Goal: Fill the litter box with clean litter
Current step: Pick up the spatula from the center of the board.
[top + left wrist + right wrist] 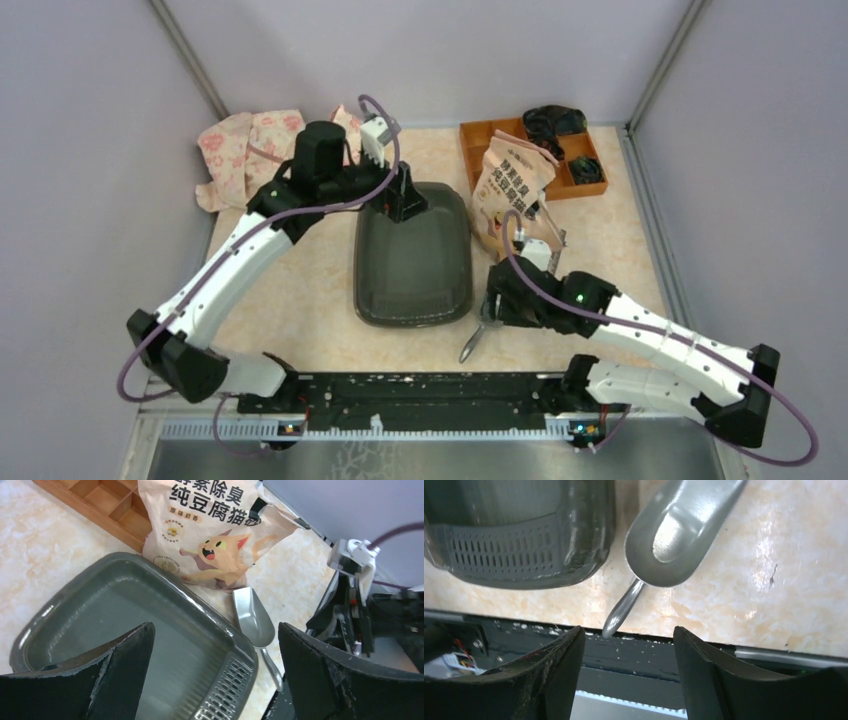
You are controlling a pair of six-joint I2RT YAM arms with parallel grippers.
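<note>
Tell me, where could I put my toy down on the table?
Bare table lies left of the litter box, up to the left arm, and right of the bag, nearer than the orange tray. It is crowded where the bag, scoop and right arm meet beside the box's right edge.

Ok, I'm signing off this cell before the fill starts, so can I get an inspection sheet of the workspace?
Surface: table, beige marbled top.
Job's things: litter box mid-table, empty; litter, in the bag between box and organiser.
Clutter: scoop lying by the box's near end; cloth far left.
Grippers: left gripper open over the box's far end; right gripper open, fingers well above the scoop, not gripping.
Cables: purple cable along each arm.
Surroundings: plain walls.
</note>
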